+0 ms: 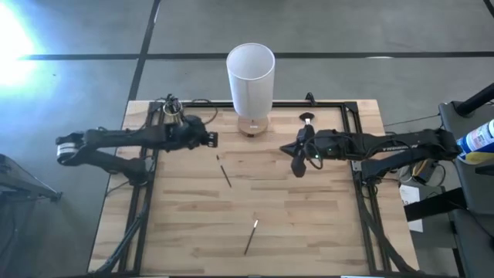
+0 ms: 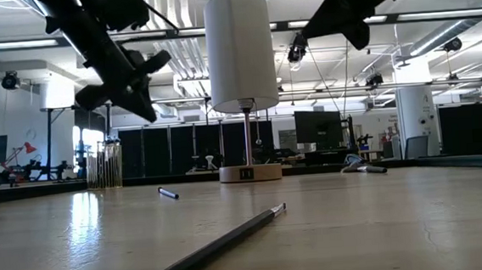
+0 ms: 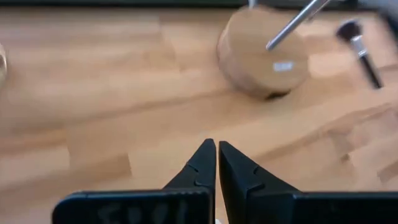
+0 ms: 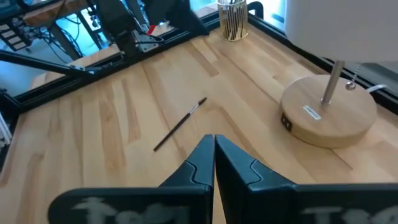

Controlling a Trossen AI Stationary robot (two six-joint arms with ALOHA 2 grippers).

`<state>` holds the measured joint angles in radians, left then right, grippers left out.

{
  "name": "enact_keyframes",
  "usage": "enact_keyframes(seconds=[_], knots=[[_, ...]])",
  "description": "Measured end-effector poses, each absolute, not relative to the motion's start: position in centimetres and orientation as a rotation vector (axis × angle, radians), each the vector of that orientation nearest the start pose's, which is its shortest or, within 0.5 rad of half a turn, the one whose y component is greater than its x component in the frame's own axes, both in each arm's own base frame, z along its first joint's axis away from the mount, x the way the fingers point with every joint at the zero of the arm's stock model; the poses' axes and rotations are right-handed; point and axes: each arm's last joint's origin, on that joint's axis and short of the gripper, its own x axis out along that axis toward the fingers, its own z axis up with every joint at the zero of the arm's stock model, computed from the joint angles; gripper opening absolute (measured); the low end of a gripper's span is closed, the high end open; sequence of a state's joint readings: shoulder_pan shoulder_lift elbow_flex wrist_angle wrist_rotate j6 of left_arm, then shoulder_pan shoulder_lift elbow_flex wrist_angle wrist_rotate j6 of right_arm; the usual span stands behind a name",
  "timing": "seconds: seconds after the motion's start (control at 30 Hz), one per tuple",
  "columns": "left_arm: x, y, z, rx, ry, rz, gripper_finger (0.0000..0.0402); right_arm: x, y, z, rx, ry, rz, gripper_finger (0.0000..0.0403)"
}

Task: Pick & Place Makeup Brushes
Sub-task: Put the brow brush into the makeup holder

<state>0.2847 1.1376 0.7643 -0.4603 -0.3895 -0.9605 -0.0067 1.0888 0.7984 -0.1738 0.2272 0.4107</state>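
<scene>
Overhead view shows the whole bench [image 1: 309, 224]: left tool [image 1: 212, 139] up over the far-left part, right tool [image 1: 298, 167] over the middle-right, lamp [image 1: 250, 77] w/ white shade at the far edge between them. Three loose brushes on the wood: one short brush [image 1: 225, 174] near centre, one pale-tipped brush [image 1: 252, 235] toward the near edge, and a fluffy-head brush [image 1: 306, 119] at the far edge, right of the lamp base. A cup of brushes [image 1: 171, 109] stands at the far-left corner, just beside the left arm.

Low view adds height: both tools hang well above the wood, touching nothing. The near brush [image 2: 219, 248] lies flat in front; the short one [image 2: 168, 193] lies further back.

Right wrist view shows the cup [image 4: 232, 18] packed w/ upright sticks, plus the centre brush [image 4: 180, 124] lying apart from the lamp base [image 4: 328, 115].

Room: wide bare wood between centre brush and near brush; a black frame rail runs along both sides.

Both wrist views: left tool [image 3: 216, 149] and right tool [image 4: 214, 142] fingers pressed together, nothing held.
</scene>
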Motion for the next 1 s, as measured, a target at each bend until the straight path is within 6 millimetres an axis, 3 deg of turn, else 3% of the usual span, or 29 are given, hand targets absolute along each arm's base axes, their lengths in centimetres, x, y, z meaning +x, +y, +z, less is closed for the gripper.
enact_keyframes(seconds=[0.33, 0.57, 1.0], knots=[[23.2, 6.2, 20.0, -1.081, 0.658, 1.002, 0.0069, 22.3, -0.8, 28.8, 0.282, 0.384, -0.300, 0.0008], [25.0, 5.7, 18.2, -1.139, 0.689, 1.058, 0.0116, 22.4, -0.8, 28.6, 0.225, 0.401, -0.290, 0.0008], [27.2, 6.1, 15.4, -1.146, 0.757, 1.134, 0.0124, 22.4, -0.8, 28.6, 0.214, 0.405, -0.288, 0.0008]])
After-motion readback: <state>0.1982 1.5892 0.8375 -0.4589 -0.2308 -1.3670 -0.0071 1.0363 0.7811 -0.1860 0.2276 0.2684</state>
